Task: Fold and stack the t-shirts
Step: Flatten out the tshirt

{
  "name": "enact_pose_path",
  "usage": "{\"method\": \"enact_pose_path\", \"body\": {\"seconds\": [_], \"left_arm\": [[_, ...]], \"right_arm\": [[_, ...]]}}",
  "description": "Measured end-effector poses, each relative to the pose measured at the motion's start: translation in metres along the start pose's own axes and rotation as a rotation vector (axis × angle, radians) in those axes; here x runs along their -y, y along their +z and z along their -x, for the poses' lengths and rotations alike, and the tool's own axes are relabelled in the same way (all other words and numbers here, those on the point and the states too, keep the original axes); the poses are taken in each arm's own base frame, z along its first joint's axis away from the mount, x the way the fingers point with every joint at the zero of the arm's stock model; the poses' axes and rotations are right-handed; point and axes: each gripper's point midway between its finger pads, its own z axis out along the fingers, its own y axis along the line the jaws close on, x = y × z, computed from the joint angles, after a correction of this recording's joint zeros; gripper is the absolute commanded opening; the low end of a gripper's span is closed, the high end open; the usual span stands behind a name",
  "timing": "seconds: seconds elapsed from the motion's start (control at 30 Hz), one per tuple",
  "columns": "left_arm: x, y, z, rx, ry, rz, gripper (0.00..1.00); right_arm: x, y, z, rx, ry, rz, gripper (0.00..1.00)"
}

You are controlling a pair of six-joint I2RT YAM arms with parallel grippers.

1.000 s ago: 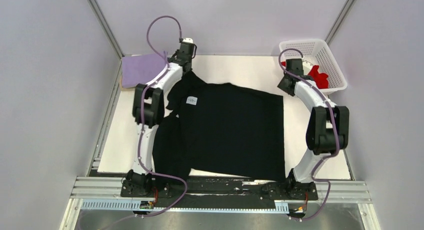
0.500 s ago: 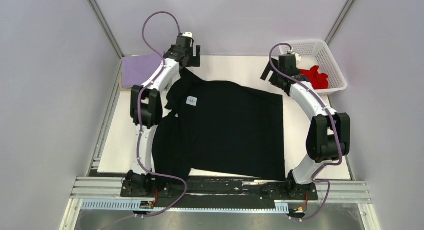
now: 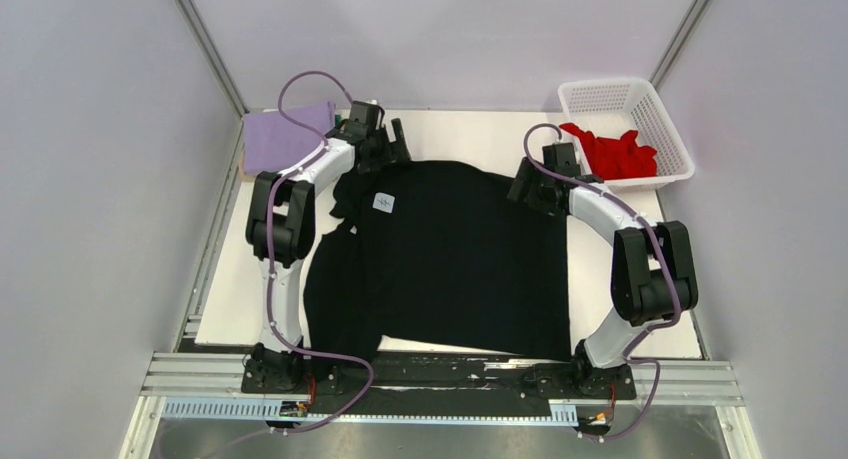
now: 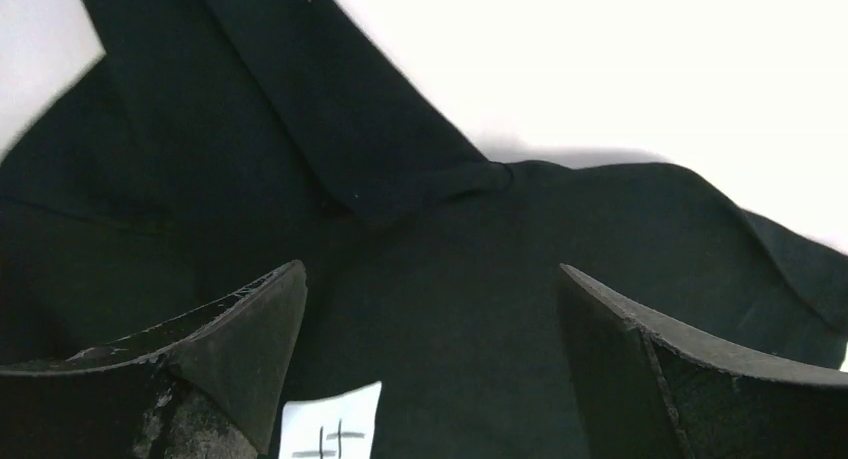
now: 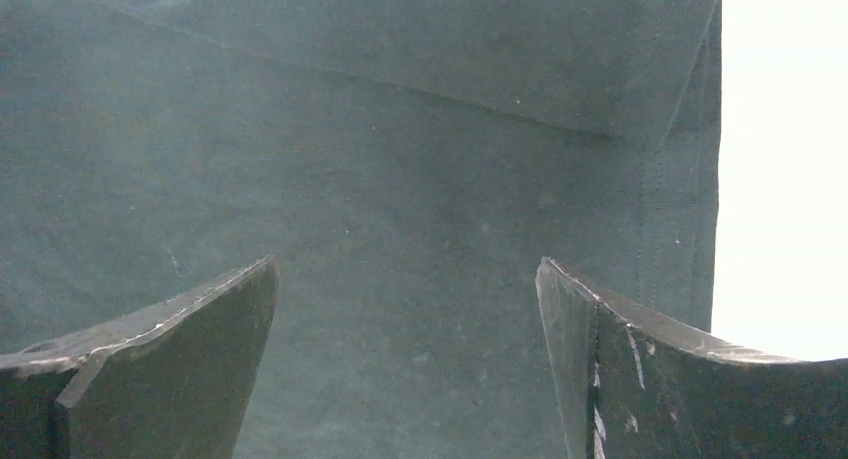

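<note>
A black t-shirt (image 3: 460,259) lies spread on the white table (image 3: 470,134), its white neck label (image 3: 384,203) at the back left. My left gripper (image 3: 393,145) hovers open over the collar end; in the left wrist view its fingers (image 4: 250,329) straddle bare black cloth (image 4: 500,309) just past the label (image 4: 330,431). My right gripper (image 3: 524,186) hangs open over the shirt's far right corner. The right wrist view shows nothing but flat cloth (image 5: 400,179) between its jaws, the hem edge at its right. A folded lilac t-shirt (image 3: 285,134) sits back left.
A white lattice basket (image 3: 640,94) stands at the back right corner with a red t-shirt (image 3: 615,151) in it. Bare white table (image 5: 790,179) borders the black shirt's right edge. Grey walls close in on three sides.
Both grippers opened and let go of the black shirt's far edge. Both then drew in from the table's back corners to above the shirt. The shirt lies still.
</note>
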Motion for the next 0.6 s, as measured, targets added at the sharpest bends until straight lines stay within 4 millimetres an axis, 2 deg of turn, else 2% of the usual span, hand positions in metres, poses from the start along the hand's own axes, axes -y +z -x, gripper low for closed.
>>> {"method": "enact_pose_path", "body": {"seconds": [0.17,0.27,0.4,0.6], "left_arm": [[-0.011,0.039,-0.024,-0.06,-0.084,0.023,1.0],[0.001,0.046,-0.005,-0.016,-0.113,-0.013,1.0],[0.009,0.071,0.009,0.016,-0.145,-0.041,1.0],[0.03,0.102,0.044,0.103,-0.18,-0.117,1.0]], "right_arm": [[0.006,0.013,-0.012,-0.04,0.019,-0.017,1.0],[0.011,0.02,-0.019,-0.064,0.028,-0.033,1.0],[0.018,0.027,-0.023,-0.083,0.037,-0.049,1.0],[0.025,0.03,-0.021,-0.082,0.051,-0.062,1.0]]}}
